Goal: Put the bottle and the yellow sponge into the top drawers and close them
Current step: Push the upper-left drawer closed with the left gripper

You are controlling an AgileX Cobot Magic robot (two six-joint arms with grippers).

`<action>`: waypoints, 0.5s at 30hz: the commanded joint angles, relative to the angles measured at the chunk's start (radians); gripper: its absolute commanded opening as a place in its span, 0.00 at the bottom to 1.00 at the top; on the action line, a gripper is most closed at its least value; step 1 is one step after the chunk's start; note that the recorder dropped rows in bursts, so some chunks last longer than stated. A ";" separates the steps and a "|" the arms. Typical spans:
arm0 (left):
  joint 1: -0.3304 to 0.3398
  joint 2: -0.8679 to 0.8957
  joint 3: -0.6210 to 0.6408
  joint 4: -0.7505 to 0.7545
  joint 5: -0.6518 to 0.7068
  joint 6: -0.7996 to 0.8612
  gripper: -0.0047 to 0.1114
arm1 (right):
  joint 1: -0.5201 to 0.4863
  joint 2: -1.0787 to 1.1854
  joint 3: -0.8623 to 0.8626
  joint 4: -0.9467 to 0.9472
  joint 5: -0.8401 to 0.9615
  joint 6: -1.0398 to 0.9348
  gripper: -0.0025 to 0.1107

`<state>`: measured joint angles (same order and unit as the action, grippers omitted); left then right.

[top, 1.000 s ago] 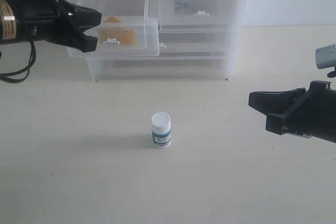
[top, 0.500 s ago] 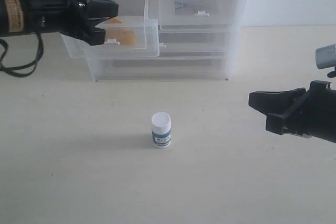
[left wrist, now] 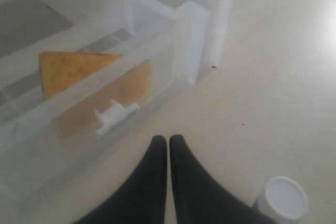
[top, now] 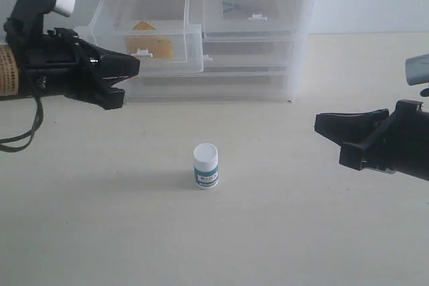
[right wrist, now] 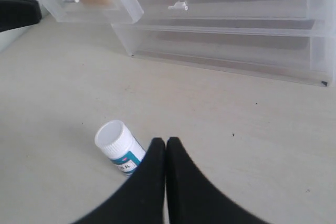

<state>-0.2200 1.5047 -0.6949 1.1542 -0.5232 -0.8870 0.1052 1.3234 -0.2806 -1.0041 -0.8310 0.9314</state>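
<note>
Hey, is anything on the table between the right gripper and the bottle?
Nothing visible. The bottle stands upright, alone on the table, with only bare surface between it and the right gripper. That gripper is shut, so it would likely have to open before grasping.

Our left arm (top: 60,75) is matte black, with a tan label band (top: 7,68) printed in dark letters, a silver-grey cylinder (top: 64,1) on top and a black cable (top: 37,115) looping beneath it. Our right arm (top: 402,145) is the same black with a grey cylinder (top: 417,69) above. Our left pincer (left wrist: 168,142) and right pincer (right wrist: 166,144) each end in two smooth black fingers tapering to rounded tips.
</note>
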 commanded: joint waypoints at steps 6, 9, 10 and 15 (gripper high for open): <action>0.000 0.109 -0.176 -0.027 0.041 0.024 0.07 | -0.003 0.000 -0.006 0.004 -0.009 -0.008 0.02; 0.000 0.122 -0.228 -0.049 0.149 0.025 0.07 | -0.003 0.000 -0.006 0.004 -0.011 -0.007 0.02; 0.000 0.132 -0.245 -0.047 0.159 0.028 0.07 | -0.003 0.000 -0.006 0.004 -0.011 -0.007 0.02; 0.000 0.213 -0.342 -0.047 0.140 0.059 0.07 | -0.003 0.000 -0.006 0.004 -0.011 -0.007 0.02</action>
<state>-0.2200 1.6728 -0.9800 1.1263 -0.3869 -0.8434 0.1052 1.3234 -0.2806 -1.0022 -0.8354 0.9314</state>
